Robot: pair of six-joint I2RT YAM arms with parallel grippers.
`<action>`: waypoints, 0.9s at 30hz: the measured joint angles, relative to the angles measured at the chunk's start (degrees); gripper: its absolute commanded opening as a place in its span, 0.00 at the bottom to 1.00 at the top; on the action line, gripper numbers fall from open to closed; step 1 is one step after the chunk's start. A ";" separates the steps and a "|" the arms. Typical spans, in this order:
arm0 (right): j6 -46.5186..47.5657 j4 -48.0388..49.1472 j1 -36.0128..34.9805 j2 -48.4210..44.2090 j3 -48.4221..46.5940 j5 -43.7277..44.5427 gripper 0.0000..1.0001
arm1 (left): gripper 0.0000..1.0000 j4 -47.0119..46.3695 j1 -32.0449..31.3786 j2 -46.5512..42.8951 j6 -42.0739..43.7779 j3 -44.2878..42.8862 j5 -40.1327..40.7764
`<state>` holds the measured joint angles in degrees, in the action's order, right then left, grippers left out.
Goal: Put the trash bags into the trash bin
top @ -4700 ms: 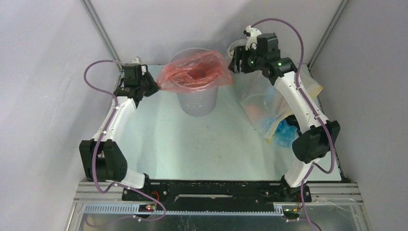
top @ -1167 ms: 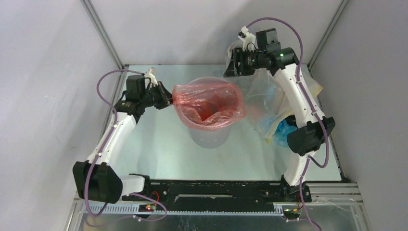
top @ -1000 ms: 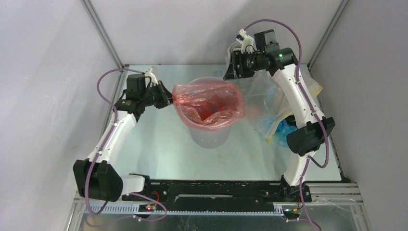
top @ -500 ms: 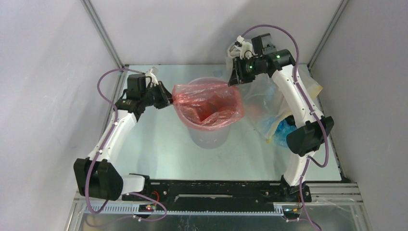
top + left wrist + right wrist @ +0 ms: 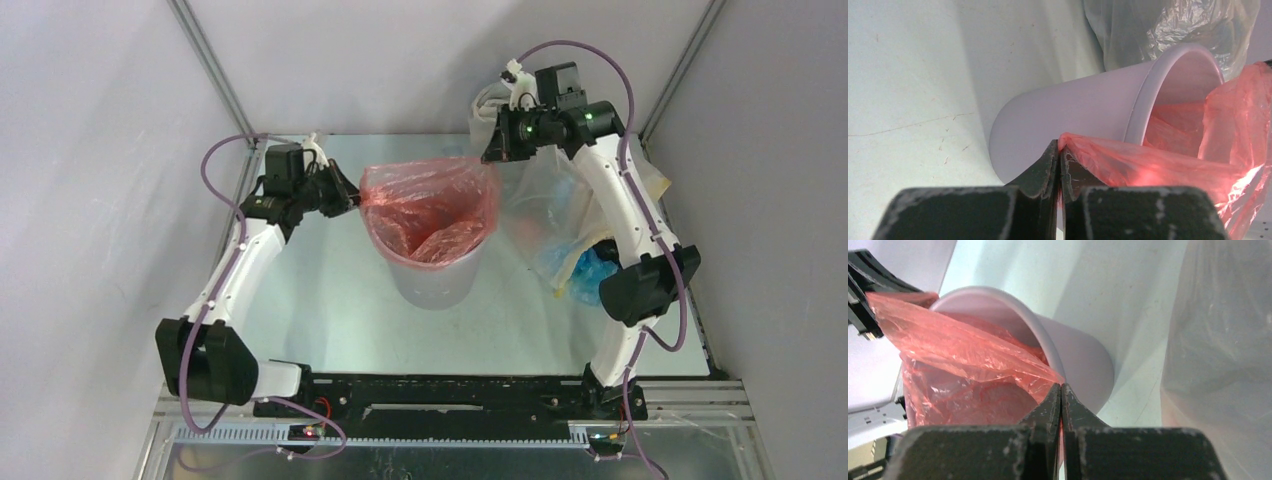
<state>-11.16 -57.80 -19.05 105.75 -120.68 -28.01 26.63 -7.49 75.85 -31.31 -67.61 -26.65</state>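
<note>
A thin red-pink trash bag (image 5: pixel 430 205) hangs open over the mouth of the pale lavender-white trash bin (image 5: pixel 432 282), which stands mid-table; its lower part drops inside the bin. My left gripper (image 5: pixel 352 199) is shut on the bag's left edge just outside the rim. In the left wrist view the jaws (image 5: pixel 1059 150) pinch the red film (image 5: pixel 1168 165) beside the bin's wall (image 5: pixel 1068 120). At the right side of the mouth, my right gripper (image 5: pixel 493 152) is shut on the bag's other edge. The right wrist view has its jaws (image 5: pixel 1061 390) closed on the bag (image 5: pixel 963 365), next to the bin (image 5: pixel 1073 355).
A large clear stuffed bag (image 5: pixel 560 220) with blue and orange contents lies to the right of the bin, under the right arm. Grey walls and frame posts enclose the table on three sides. The arm bases sit on the black rail (image 5: pixel 450 400) at the near edge.
The right gripper has closed on the bag's right edge. Both grippers moved slightly toward the near edge, holding the bag's mouth over the bin.
</note>
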 measured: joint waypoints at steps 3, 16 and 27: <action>-1.66 2.12 0.96 0.00 0.00 0.00 0.00 | 0.07 -0.46 0.15 0.87 -0.83 -0.35 0.00; -5.86 5.75 2.43 6.36 -1.84 3.32 0.00 | 0.07 3.13 1.46 9.40 -2.16 -5.55 -0.07; -5.79 2.45 2.67 8.50 0.59 4.20 0.00 | 0.07 7.37 1.38 11.21 -1.64 -5.66 -2.23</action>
<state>-16.95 -55.35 -16.38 114.26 -120.09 -23.81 34.00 -6.11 87.07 -32.95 -73.28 -28.88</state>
